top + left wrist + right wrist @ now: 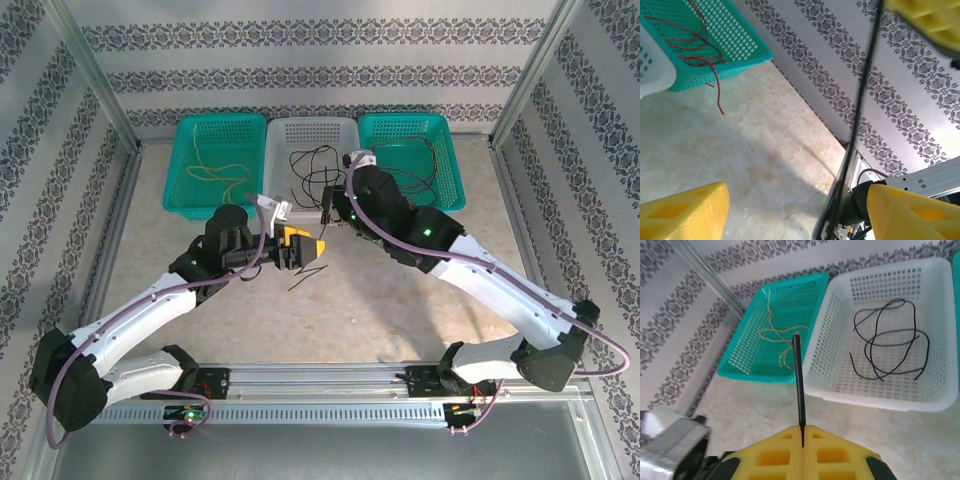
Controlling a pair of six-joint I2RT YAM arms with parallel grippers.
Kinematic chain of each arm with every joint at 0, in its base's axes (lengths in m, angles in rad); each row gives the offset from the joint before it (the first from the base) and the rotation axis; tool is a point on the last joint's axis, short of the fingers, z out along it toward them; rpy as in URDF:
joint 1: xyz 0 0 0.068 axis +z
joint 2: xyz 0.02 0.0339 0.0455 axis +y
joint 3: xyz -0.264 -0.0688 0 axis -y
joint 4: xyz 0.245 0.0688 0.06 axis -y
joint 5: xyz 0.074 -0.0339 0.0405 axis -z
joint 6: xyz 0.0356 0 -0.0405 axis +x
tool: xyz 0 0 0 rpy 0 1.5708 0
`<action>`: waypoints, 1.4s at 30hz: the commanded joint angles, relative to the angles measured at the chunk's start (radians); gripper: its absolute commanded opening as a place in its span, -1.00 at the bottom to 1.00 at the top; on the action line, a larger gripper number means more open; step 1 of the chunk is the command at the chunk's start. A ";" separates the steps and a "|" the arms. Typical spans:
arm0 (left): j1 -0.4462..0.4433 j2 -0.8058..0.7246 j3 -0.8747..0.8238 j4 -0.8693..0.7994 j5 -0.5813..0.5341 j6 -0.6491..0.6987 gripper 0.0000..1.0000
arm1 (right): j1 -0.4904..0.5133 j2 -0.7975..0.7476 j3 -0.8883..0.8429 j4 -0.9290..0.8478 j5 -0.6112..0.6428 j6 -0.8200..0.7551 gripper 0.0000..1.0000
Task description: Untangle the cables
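Yellow cables, black cables and red cables lie sorted in baskets. We judge one black cable remains, pinched by the right pincer; the left pincer is spread.

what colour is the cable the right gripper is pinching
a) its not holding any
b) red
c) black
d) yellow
c, since in the right wrist view a thin black cable sticks straight out from the seam of the shut right gripper, while the yellow cables lie loose in the teal basket beyond it.
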 commanded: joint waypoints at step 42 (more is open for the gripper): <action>0.082 0.273 0.355 0.404 0.293 -0.420 -1.00 | 0.008 -0.230 -0.313 0.303 -0.397 -0.144 0.54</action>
